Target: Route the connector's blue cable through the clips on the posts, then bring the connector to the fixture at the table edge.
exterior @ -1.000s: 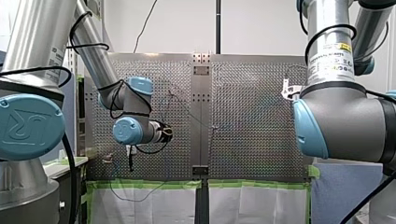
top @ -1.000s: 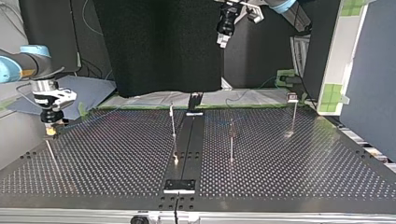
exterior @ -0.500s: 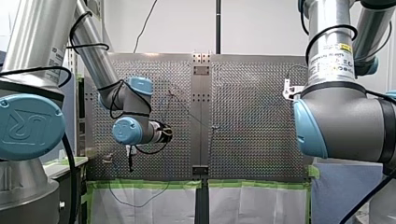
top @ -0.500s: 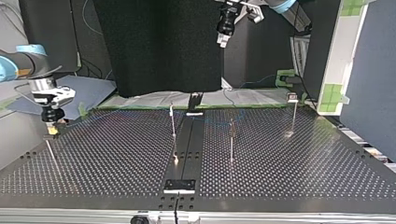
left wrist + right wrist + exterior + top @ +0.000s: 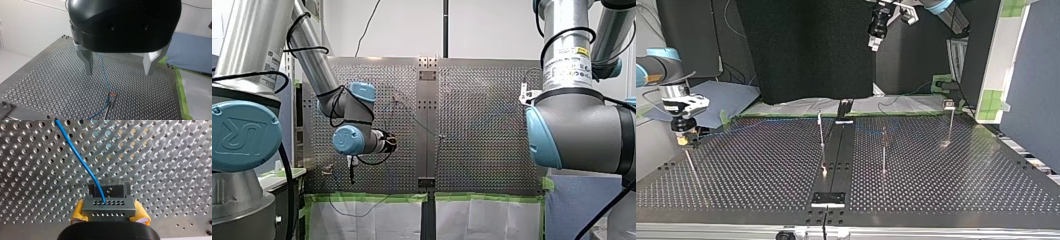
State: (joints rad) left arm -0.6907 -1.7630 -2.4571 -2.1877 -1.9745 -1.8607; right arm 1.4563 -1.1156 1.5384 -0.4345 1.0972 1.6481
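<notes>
Yellow pads (image 5: 78, 214) of my right hand (image 5: 110, 216) are clenched on one connector (image 5: 108, 206) at the bench's (image 5: 961, 200) nine o'clock (top view); one blue cable (image 5: 76, 152) leaves it. My left hand (image 5: 119, 73) is spread, empty. Clips can be discerned.

My left arm (image 5: 314, 62) and my right arm (image 5: 569, 45) are silver tubes with pale blue joint caps and looped black cables; the right bears a white and yellow label (image 5: 568, 62). My left gripper (image 5: 118, 74) is glossy black with grey metal fingers (image 5: 88, 62); my right gripper (image 5: 110, 213) has yellow pads (image 5: 78, 212).
</notes>
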